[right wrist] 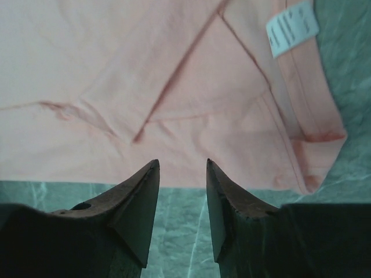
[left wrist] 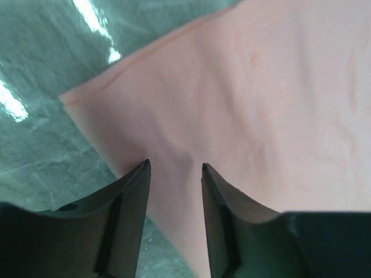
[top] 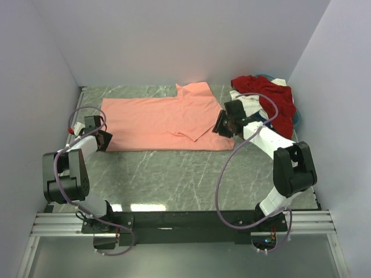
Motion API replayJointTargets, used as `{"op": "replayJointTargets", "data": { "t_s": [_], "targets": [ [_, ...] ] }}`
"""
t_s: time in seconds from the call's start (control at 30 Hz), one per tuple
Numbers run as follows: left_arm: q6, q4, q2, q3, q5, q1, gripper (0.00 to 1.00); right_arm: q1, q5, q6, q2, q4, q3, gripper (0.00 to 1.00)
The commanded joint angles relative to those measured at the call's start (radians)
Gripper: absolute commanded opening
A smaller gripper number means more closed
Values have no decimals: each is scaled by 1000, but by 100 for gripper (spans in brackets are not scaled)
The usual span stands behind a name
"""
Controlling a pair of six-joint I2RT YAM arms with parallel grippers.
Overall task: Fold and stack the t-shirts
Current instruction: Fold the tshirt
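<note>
A salmon-pink t-shirt lies folded lengthwise and flat across the marble table, one sleeve tucked over its right part. My left gripper hovers open over the shirt's near-left corner, nothing between its fingers. My right gripper stands open at the shirt's right end; its wrist view shows the near hem, a sleeve fold and a white label. A heap of dark red, white and teal-blue t-shirts lies at the back right.
The green marble table runs between the shirt and the arm bases. Pale walls close in on the left, back and right. The black base rail lies along the near edge.
</note>
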State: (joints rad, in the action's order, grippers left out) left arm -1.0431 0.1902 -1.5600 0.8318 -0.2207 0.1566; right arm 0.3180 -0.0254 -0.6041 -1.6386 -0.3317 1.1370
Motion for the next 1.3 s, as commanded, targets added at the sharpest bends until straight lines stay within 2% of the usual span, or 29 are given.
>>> {"op": "replayJointTargets", "data": {
  "t_s": [0.0,0.17,0.33,0.43,0.57,0.77,0.9,1.03,1.27],
  "targets": [
    [17,-125,32,-49,55,-9,43,12,32,-46,33,126,-84,45],
    [34,-158,25,-71,57,-11,32,12,28,-69,-18,183,-131,38],
    [9,-65,-21,-57,-9,-11,23,9,58,-108,-75,169,-152,32],
    [-17,-29,-14,-75,-63,-11,18,9,71,-135,-70,181,-200,32],
    [-23,-17,-3,-106,-89,-11,17,0,85,-152,-69,166,-236,31],
    [-18,3,15,-131,-100,-9,13,-4,91,-180,-55,102,-273,23],
    [-21,15,49,-161,-108,-9,11,-3,85,-197,22,100,-336,22],
    [-35,40,86,-192,-121,-3,3,-4,88,-204,104,88,-402,21],
    [-38,74,243,-295,-152,4,1,-4,79,-217,285,68,-555,20]
  ]
}}
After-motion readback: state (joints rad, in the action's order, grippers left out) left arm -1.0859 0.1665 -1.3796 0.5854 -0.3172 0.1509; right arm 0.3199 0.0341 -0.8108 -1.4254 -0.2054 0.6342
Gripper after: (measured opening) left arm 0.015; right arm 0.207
